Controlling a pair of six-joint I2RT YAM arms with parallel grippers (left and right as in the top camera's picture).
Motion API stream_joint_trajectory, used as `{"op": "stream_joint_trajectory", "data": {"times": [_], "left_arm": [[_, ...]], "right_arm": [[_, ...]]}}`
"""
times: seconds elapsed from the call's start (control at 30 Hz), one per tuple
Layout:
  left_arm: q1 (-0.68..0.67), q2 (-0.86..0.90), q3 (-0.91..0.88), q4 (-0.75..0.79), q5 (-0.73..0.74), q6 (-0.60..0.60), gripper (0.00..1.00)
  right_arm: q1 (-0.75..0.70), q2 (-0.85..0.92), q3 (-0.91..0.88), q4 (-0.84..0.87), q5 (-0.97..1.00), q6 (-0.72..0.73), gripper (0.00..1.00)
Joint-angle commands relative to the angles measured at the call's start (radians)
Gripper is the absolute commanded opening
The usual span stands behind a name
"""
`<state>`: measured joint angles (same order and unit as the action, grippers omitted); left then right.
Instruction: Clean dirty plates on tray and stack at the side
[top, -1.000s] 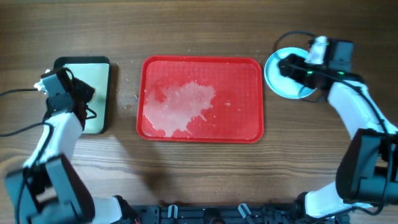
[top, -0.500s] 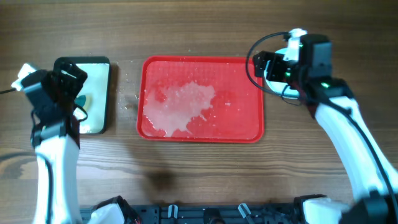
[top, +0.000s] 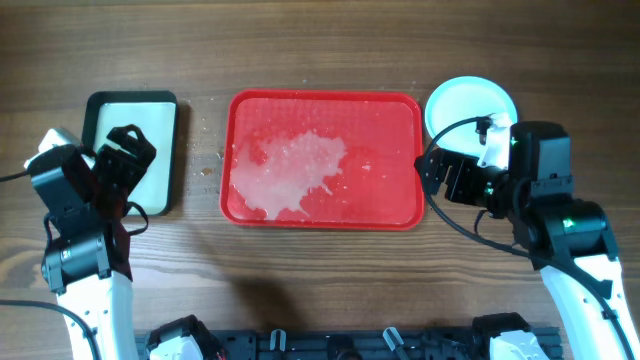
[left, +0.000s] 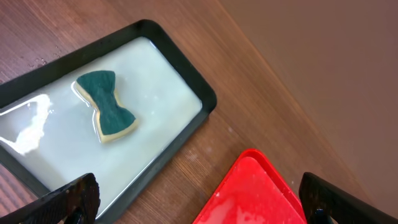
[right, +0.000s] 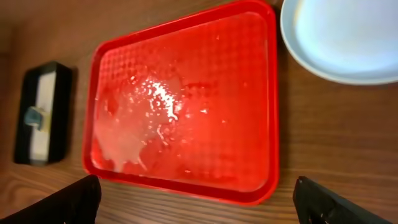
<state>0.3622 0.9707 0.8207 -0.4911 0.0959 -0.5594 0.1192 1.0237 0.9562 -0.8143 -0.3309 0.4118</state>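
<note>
The red tray (top: 385, 150) lies mid-table with a pale soapy smear on its left half and no plates on it. A pale turquoise plate (top: 470, 105) rests on the wood off its far right corner; I cannot tell whether others lie beneath it. The right wrist view shows the plate (right: 348, 37) beside the tray (right: 236, 124). My right gripper (top: 440, 178) hovers open at the tray's right edge, empty, as the right gripper (right: 199, 205) also shows from the wrist. My left gripper (top: 128, 175) hangs open and empty over the basin.
A black-rimmed basin (top: 100, 125) with a pale inside sits left of the tray. In the left wrist view a green sponge (left: 106, 106) lies in the basin (left: 186, 134), and the tray's corner (left: 255, 193) shows between my left gripper's (left: 199, 208) fingers.
The left gripper opened and rose, leaving the sponge in the basin. The right arm came off the plate, swung toward the front beside the tray, and its jaws widened.
</note>
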Motion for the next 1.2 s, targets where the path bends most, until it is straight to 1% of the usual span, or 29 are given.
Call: {"op": "stream_joint_trajectory", "data": {"times": [0.0,0.07,0.1,0.13,0.2,0.27,0.33,0.4,0.43,0.47,0.53,0.57,0.63,0.7,0.8,0.87,0.97,1.03,1.17], "left_arm": [[0.005,0.024,-0.003,0.000,0.012,0.004,1.00],[0.005,0.037,-0.003,0.000,0.012,0.004,1.00],[0.005,0.042,-0.003,0.000,0.012,0.004,1.00],[0.005,0.050,-0.003,0.000,0.012,0.004,1.00],[0.005,0.058,-0.003,0.000,0.012,0.004,1.00],[0.005,0.060,-0.003,0.000,0.012,0.004,1.00],[0.005,0.060,-0.003,0.000,0.012,0.004,1.00],[0.005,0.060,-0.003,0.000,0.012,0.004,1.00],[0.005,0.060,-0.003,0.000,0.012,0.004,1.00],[0.005,0.060,-0.003,0.000,0.012,0.004,1.00],[0.005,0.060,-0.003,0.000,0.012,0.004,1.00],[0.005,0.060,-0.003,0.000,0.012,0.005,1.00],[0.005,0.060,-0.003,0.000,0.012,0.004,1.00],[0.005,0.060,-0.003,0.000,0.012,0.004,1.00],[0.005,0.060,-0.003,0.000,0.012,0.004,1.00],[0.005,0.060,-0.003,0.000,0.012,0.004,1.00],[0.005,0.060,-0.003,0.000,0.012,0.004,1.00],[0.005,0.060,-0.003,0.000,0.012,0.004,1.00],[0.005,0.060,-0.003,0.000,0.012,0.004,1.00]], "right_arm": [[0.002,0.040,-0.002,-0.011,-0.030,0.111,0.99],[0.002,0.053,-0.002,-0.004,-0.030,0.020,1.00],[0.002,0.050,-0.001,0.011,-0.041,-0.051,1.00],[0.002,0.040,-0.001,0.021,-0.045,-0.082,1.00],[0.002,0.009,-0.001,0.021,-0.044,-0.095,1.00],[0.002,-0.016,-0.001,0.071,-0.038,-0.098,1.00],[0.002,-0.060,-0.013,0.130,0.015,-0.099,1.00],[0.002,-0.217,-0.116,0.265,0.027,-0.121,1.00],[0.001,-0.333,-0.214,0.381,0.029,-0.123,1.00],[0.001,-0.470,-0.354,0.525,0.031,-0.119,1.00],[0.001,-0.598,-0.508,0.661,0.053,-0.088,1.00],[0.001,-0.679,-0.606,0.744,0.100,-0.072,1.00],[-0.010,-0.763,-0.718,0.832,0.154,-0.060,1.00],[-0.039,-0.827,-0.822,0.929,0.154,-0.039,1.00],[-0.083,-0.872,-0.908,0.937,0.155,0.014,1.00],[-0.104,-0.897,-0.944,0.964,0.159,0.008,1.00],[-0.131,-0.948,-0.951,0.909,0.231,0.007,1.00],[-0.139,-1.004,-0.951,0.815,0.280,0.006,1.00],[-0.145,-1.020,-0.951,0.814,0.263,-0.148,1.00]]}}
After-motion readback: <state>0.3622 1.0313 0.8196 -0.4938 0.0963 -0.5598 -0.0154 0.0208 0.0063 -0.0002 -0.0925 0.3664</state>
